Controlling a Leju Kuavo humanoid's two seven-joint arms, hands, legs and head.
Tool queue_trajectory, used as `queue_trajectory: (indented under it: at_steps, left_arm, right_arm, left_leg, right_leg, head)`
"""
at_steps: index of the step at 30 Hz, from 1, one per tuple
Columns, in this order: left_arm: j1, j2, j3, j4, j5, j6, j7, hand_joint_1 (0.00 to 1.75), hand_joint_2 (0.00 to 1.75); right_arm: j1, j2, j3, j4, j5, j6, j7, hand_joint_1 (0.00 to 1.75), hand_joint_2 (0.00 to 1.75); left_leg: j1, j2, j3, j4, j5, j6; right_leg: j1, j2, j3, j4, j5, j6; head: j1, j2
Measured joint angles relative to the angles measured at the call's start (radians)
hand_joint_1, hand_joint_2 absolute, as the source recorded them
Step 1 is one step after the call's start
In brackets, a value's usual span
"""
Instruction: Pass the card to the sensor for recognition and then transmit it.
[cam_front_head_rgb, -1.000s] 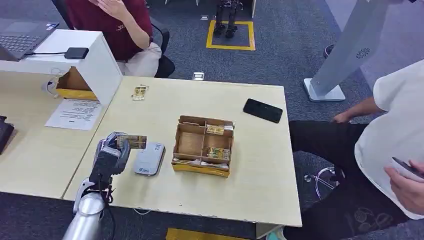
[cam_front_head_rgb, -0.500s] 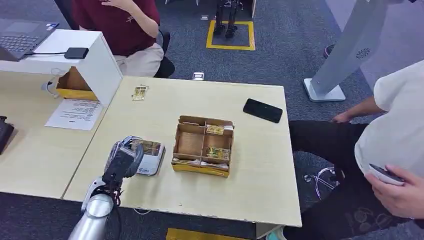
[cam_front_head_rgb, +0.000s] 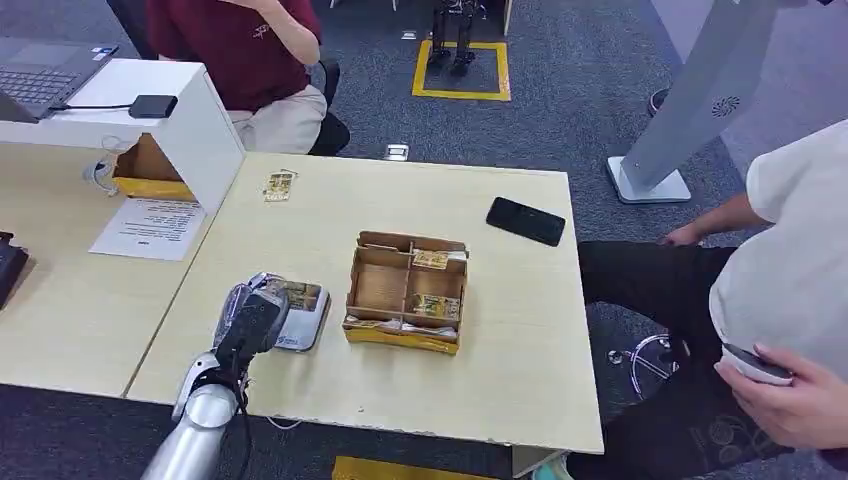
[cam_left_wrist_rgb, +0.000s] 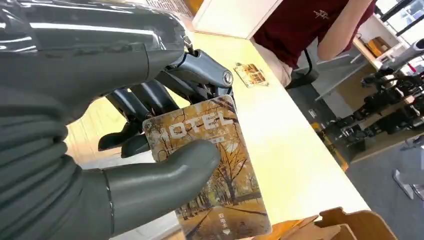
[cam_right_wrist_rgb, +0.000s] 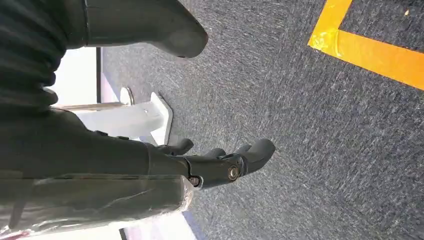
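3 views cover this moment, and the grey sensor (cam_front_head_rgb: 300, 317) on the table (cam_front_head_rgb: 500, 380) serves as the landmark throughout. From the head view, the left hand (cam_front_head_rgb: 252, 312) sits at the sensor's near-left edge and pinches the card (cam_front_head_rgb: 297, 295), which lies roughly flat over the sensor's top; whether card and sensor touch I cannot tell. 1 second ago the card was up and to the left of the sensor, clear of it; half a second ago it had come over the top face; now the hand has settled a little nearer the sensor with the card barely shifted; I judge the recognition step is under way, with the handover left to do. Just right of the sensor stands the cardboard tray (cam_front_head_rgb: 407, 332) holding more cards; well beyond the sensor a spare card (cam_front_head_rgb: 279, 186) lies on the table, and a black phone (cam_front_head_rgb: 526, 221) lies far to its right; a seated person (cam_front_head_rgb: 790, 270) waits past the table's right edge. From the left wrist view, the thumb presses the hotel card (cam_left_wrist_rgb: 215, 165) against the dark fingers (cam_left_wrist_rgb: 150, 97), a firm pinch. From the right wrist view, the right hand (cam_right_wrist_rgb: 200, 165) hangs over grey carpet (cam_right_wrist_rgb: 325, 150) well away from the sensor, fingers loosely spread, holding nothing.
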Motion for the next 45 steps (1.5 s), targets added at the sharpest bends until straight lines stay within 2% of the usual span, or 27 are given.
queue_trajectory:
  at_steps: [12, 17, 22, 45]
  left_arm:
    - [-0.003, -0.004, 0.018, 0.031, -0.025, 0.018, 0.002, 1.75, 1.75]
    - [-0.006, -0.009, 0.029, 0.050, -0.067, 0.059, 0.006, 1.75, 1.75]
    - [-0.007, -0.010, 0.047, 0.073, -0.079, 0.071, 0.010, 1.75, 1.75]
    - [-0.006, -0.016, 0.058, 0.116, -0.125, 0.068, 0.006, 1.75, 1.75]
  right_arm:
    - [0.000, 0.000, 0.002, 0.000, 0.002, 0.000, 0.000, 0.00, 1.75]
    - [0.000, 0.000, 0.003, 0.000, 0.002, 0.000, 0.005, 0.00, 1.75]
    - [0.000, 0.000, 0.004, 0.000, 0.002, 0.000, 0.005, 0.00, 1.75]
    - [0.000, 0.000, 0.009, 0.001, 0.011, 0.000, 0.005, 0.00, 1.75]
  left_leg:
    - [0.000, 0.000, 0.000, 0.000, 0.000, 0.000]
    - [0.000, 0.000, 0.000, 0.000, 0.000, 0.000]
    - [0.000, 0.000, 0.000, 0.000, 0.000, 0.000]
    - [0.000, 0.000, 0.000, 0.000, 0.000, 0.000]
  right_leg:
    - [0.000, 0.000, 0.000, 0.000, 0.000, 0.000]
    - [0.000, 0.000, 0.000, 0.000, 0.000, 0.000]
    - [0.000, 0.000, 0.000, 0.000, 0.000, 0.000]
    - [0.000, 0.000, 0.000, 0.000, 0.000, 0.000]
  head:
    - [0.000, 0.000]
    - [0.000, 0.000]
    - [0.000, 0.000]
    - [0.000, 0.000]
